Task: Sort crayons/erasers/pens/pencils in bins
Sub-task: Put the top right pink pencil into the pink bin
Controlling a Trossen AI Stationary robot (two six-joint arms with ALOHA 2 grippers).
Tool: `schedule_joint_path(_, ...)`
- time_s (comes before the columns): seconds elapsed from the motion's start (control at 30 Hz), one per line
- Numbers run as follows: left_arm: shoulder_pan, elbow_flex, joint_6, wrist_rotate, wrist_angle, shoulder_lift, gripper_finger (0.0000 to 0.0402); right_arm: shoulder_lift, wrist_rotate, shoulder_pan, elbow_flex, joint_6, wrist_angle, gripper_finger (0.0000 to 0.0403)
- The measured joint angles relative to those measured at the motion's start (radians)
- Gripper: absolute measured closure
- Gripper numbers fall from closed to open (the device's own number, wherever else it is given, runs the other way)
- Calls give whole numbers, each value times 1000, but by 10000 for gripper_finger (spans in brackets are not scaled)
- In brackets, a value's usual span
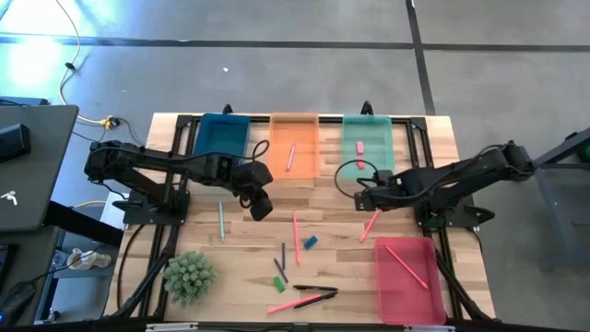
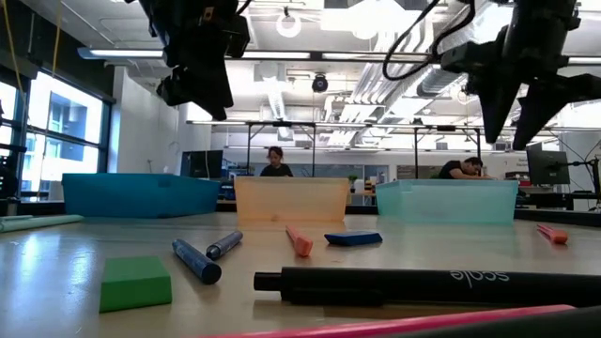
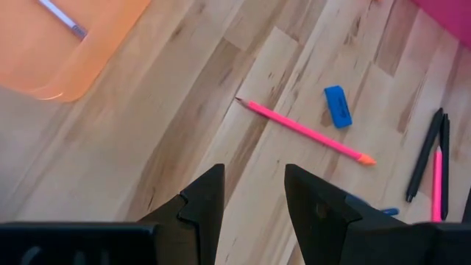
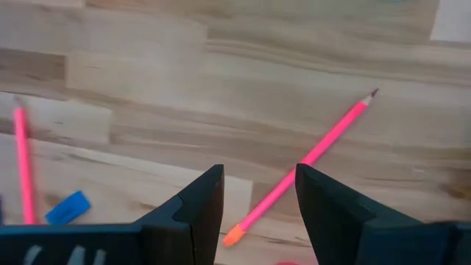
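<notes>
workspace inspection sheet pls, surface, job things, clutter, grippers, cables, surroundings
surface: wooden table, slatted, dry.
job's things: blue bin looks empty, orange bin and red-pink bin each hold a stick, green bin holds two small pink pieces; blue eraser and green eraser loose on the table among pink pencils and dark pens.
clutter: small green plant on the table's left.
grippers: left gripper and right gripper both open, empty, above the table.
cables: yellow cable on the floor.
surroundings: two people at desks behind.

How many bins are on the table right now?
4: the blue bin, orange bin and green bin line the far edge; the red-pink bin sits near the front right corner.
</notes>
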Motion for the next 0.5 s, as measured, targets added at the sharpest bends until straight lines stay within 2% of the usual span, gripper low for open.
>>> schedule_joint_path(0.2, 0, 0, 10, 0, 0, 0, 271, 92, -73, 2, 0, 14, 20, 242)
schedule_joint_path(0.37, 0, 0, 26, 0, 0, 0, 271, 122, -84, 31, 0, 14, 43, 242)
schedule_joint_path(0.5, 0, 0, 26, 0, 0, 0, 271, 123, -85, 63, 0, 24, -9, 242)
